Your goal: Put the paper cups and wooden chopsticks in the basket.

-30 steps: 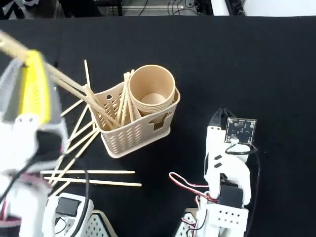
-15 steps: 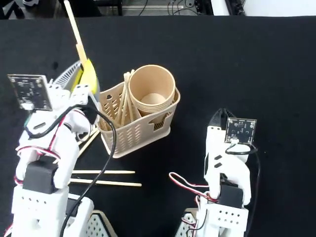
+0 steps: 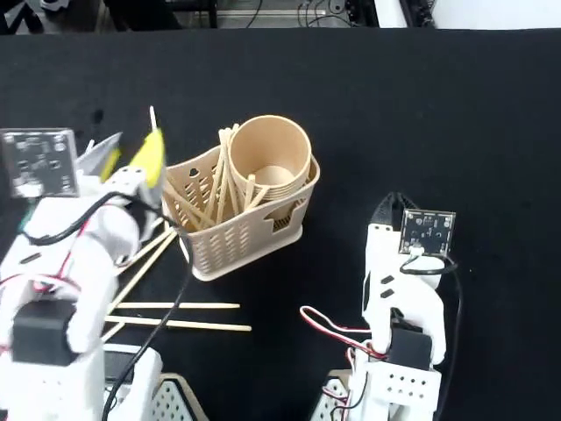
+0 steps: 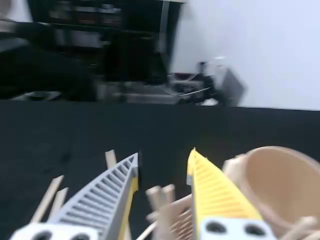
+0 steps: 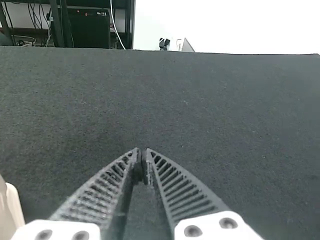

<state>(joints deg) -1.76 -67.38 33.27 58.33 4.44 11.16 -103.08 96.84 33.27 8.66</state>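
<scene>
Wooden chopsticks (image 3: 213, 200) that my left end effector (image 3: 131, 149) had held aloft a second earlier now leaned inside the basket (image 3: 250, 237) beside the one stack of nested paper cups (image 3: 270, 158), so that batch was delivered. Two loose chopsticks (image 3: 175, 306) lay flat on the desk (image 3: 438, 105), with at least two more slanting by the arm. From the left wrist, that end effector (image 4: 162, 159) stood released and empty; from the right wrist, my right end effector (image 5: 142, 159) sat clenched on nothing.

Cups (image 3: 270, 156) in basket (image 3: 248, 239) — chopsticks (image 3: 180, 306) (some) outside
</scene>
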